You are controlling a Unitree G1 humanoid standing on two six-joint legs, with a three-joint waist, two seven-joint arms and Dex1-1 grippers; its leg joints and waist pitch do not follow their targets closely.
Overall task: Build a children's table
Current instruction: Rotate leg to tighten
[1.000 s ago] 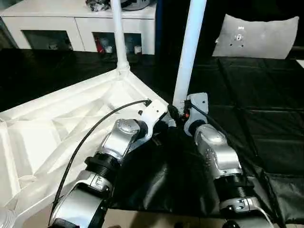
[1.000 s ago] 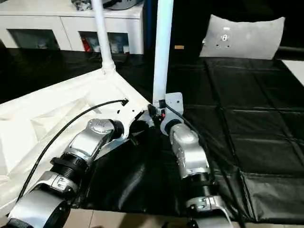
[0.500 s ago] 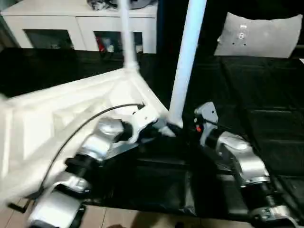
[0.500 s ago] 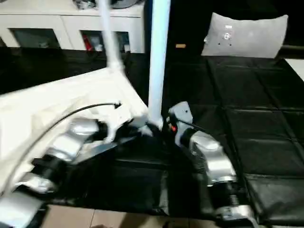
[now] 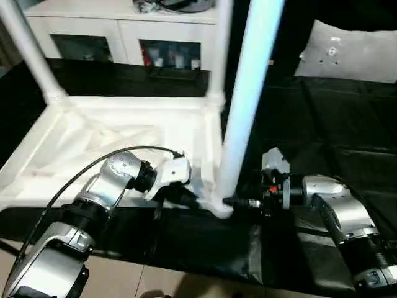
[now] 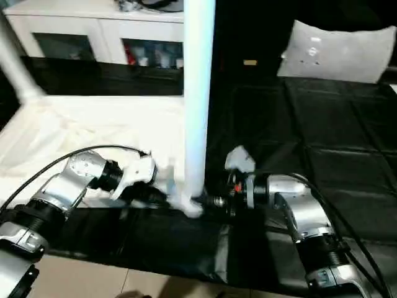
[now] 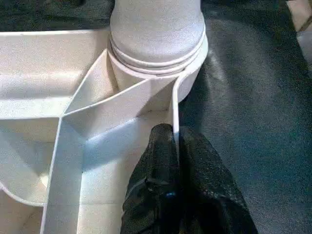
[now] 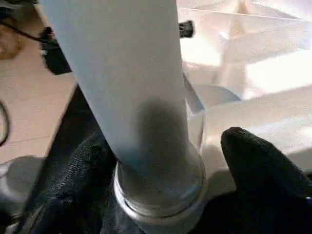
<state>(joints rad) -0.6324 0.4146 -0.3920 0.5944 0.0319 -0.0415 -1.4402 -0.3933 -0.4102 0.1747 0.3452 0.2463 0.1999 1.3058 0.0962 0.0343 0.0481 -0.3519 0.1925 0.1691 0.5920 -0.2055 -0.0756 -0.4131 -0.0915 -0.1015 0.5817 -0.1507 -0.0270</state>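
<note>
The children's table lies upside down, its ribbed white top [image 5: 93, 136] on the black mat. Three white legs stand in corner sockets: two far ones [image 5: 31, 56] [image 5: 221, 43] and a near one [image 5: 248, 105]. My left gripper [image 7: 173, 139] is shut on the thin rim wall of the top, just beside the near leg's socket [image 7: 156, 63]. My right gripper [image 8: 168, 146] reaches in from the right and stands open, one finger on either side of the near leg's base [image 8: 161, 195]. One finger [image 8: 258, 165] stands clear of the leg.
A white cabinet with shelves [image 5: 124, 31] stands at the back. A pale grey cushion-like panel [image 5: 353, 53] lies at the back right on the black mat [image 5: 329, 124]. Bare floor [image 5: 155, 279] shows past the mat's near edge. A black cable [image 5: 93, 174] loops over my left forearm.
The table top has swung round, its far edge now running across the view with a third leg showing at the left. My right arm has moved out to the right and its fingers have opened.
</note>
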